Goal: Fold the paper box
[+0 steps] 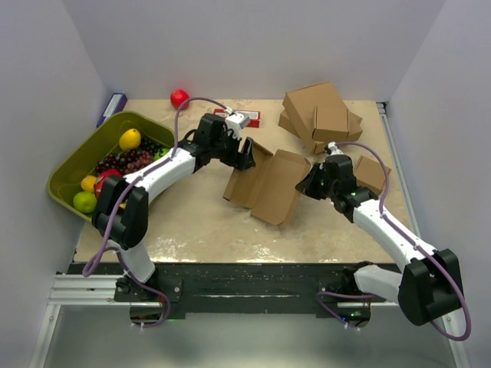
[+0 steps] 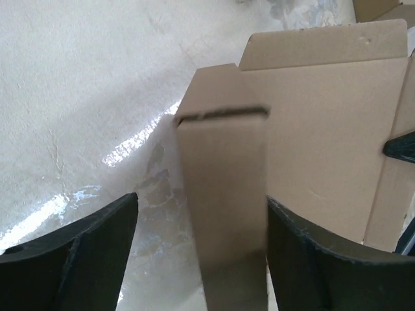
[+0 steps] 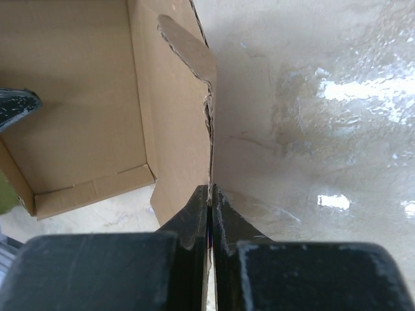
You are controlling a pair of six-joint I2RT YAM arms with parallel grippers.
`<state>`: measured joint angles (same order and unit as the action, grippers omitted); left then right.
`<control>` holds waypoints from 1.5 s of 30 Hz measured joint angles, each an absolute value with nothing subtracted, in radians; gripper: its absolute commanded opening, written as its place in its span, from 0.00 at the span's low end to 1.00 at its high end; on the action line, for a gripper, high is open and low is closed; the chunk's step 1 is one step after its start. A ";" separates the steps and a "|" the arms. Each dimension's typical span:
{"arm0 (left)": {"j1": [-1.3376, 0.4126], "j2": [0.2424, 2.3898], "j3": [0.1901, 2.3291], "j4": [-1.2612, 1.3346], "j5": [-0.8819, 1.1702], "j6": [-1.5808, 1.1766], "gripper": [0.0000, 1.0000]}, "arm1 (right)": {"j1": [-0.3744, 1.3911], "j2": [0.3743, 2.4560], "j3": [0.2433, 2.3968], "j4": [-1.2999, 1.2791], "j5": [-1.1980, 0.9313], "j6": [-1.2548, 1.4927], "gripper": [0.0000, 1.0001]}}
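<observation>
Right gripper [image 3: 209,192]: black fingers pressed together, pinching the top edge of one raised side wall of the paper box [image 1: 265,184] — plain brown corrugated cardboard, partly folded, open like a shallow tray. Left gripper [image 2: 201,201]: fingers spread wide, straddling a narrow doubled-over wall of the same box. One finger is close against the cardboard, contact unclear; the other stands apart from it. The box sits tilted mid-table on the mottled beige tabletop [image 1: 192,222], between the two grippers, the left at its far-left end and the right at its right edge. Outward — a pile of brown cardboard boxes [image 1: 318,115] at the far right, a small brown box [image 1: 368,170] just beside the right arm, an olive-green plastic tray [image 1: 73,162] of fruit at the left edge, and a red ball [image 1: 179,97] at the back.
</observation>
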<state>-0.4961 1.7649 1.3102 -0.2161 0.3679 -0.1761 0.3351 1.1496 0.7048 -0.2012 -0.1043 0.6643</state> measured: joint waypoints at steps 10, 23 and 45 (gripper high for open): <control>-0.438 1.620 1.265 -0.185 0.340 -0.115 0.91 | 0.335 1.150 0.865 -0.356 -0.099 0.526 0.00; -0.432 1.409 1.233 -0.124 0.702 0.126 0.95 | 0.441 1.254 1.179 -0.621 -0.174 0.232 0.00; -0.405 1.450 1.304 -0.444 1.007 0.385 1.00 | 0.643 1.329 1.290 -0.839 -0.333 0.006 0.00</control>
